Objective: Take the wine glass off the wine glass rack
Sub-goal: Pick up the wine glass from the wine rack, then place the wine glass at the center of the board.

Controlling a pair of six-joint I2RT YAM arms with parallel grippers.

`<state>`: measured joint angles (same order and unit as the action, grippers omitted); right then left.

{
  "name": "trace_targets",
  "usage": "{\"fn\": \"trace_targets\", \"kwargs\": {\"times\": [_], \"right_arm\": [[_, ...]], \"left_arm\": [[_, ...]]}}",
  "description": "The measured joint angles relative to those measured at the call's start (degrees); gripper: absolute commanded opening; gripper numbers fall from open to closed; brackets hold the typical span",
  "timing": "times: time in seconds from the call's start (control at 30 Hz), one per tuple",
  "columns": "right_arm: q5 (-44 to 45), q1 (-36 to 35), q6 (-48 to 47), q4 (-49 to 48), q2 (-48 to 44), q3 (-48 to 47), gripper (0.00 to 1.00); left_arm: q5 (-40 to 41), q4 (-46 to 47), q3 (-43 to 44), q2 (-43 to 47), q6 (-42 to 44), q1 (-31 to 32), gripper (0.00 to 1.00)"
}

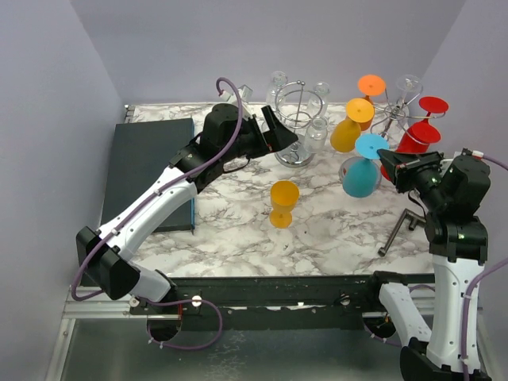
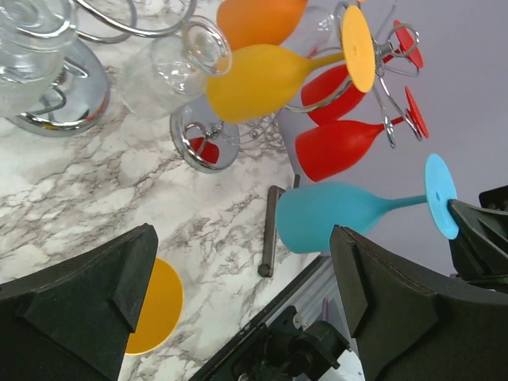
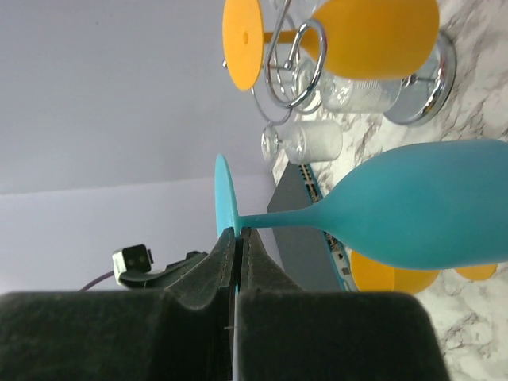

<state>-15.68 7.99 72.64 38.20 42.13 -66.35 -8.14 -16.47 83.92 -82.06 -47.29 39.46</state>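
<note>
Teal glass (image 1: 361, 176) noted beside rack (image 1: 394, 111), pinched at foot rim by closed right gripper (image 3: 236, 238); left gripper (image 2: 242, 309) wide apart, empty. May slip from thin edge hold, or swing into red glasses (image 1: 417, 136).

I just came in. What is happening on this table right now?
The right claw is shut on the edge of the blue wine glass's foot and holds the glass upside down, beside the wine glass rack, where other coloured glasses hang. The left claw is open and empty, near a clear-glass rack. One yellow glass stands on the table.
</note>
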Motion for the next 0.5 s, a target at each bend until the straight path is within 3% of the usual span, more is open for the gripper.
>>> {"fn": "trace_targets", "kwargs": {"times": [0.23, 0.5], "right_arm": [[-8.92, 0.00, 2.43, -1.92, 4.59, -2.27, 0.00], [-15.32, 0.00, 7.32, -7.82, 8.61, -5.16, 0.01]], "left_arm": [[-1.14, 0.24, -3.48, 4.02, 0.00, -4.04, 0.99], [-8.41, 4.72, -6.49, 7.04, -2.03, -9.46, 0.99]]}}
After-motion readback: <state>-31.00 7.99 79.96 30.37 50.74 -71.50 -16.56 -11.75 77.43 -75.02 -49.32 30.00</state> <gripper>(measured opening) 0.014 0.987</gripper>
